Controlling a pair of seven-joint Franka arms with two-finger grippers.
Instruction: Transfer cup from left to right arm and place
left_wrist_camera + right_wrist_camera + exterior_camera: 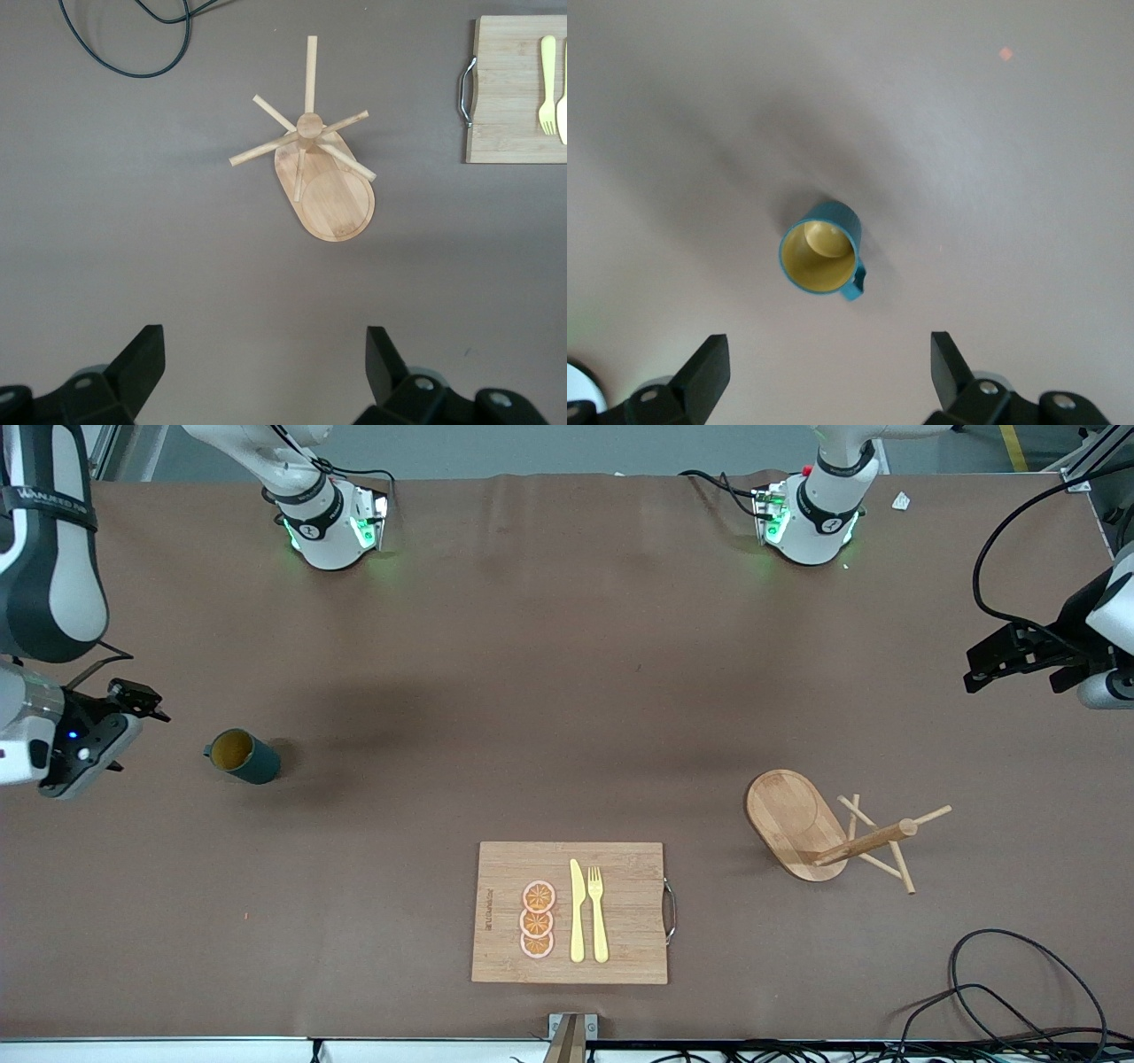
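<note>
The cup (241, 755) is a small dark teal mug with a yellow inside. It stands upright on the brown table (532, 691) toward the right arm's end. It also shows in the right wrist view (821, 251), with its handle pointing toward the gripper. My right gripper (137, 701) is open and empty in the air beside the cup, at the table's end; the right wrist view (830, 359) shows the cup ahead of its fingers, apart from them. My left gripper (985, 669) is open and empty over the left arm's end of the table, shown in the left wrist view (266, 354).
A wooden cutting board (620, 957) near the front edge holds orange slices (538, 919), a yellow knife (577, 911) and a fork (597, 912). A wooden mug stand (797, 824) with pegs is toward the left arm's end. Black cables (1001, 992) lie at the near corner.
</note>
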